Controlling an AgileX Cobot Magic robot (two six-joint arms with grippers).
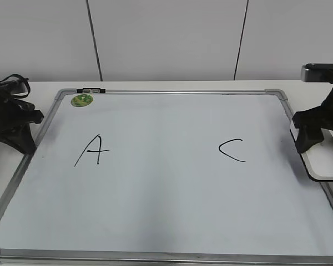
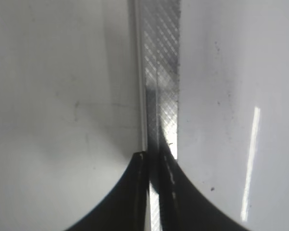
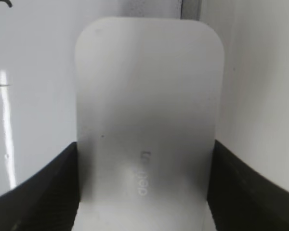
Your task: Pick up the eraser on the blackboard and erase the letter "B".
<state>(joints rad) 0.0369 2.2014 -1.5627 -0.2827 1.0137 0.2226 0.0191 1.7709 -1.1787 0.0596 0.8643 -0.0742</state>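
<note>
Right hand (image 3: pixel 144 192) pinching the eraser (image 3: pixel 147 106) at blackboard (image 1: pixel 172 210) edge; left hand (image 2: pixel 154 192) pressed together.

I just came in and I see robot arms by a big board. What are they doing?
The right end effector has its black fingers on both sides of a flat white rounded plastic eraser at the right edge of the large white board with a silver frame. The board shows a black "A" and a black "C", but no "B" between them, so that letter looks wiped away. The left end effector sits closed over the board's left frame.
</note>
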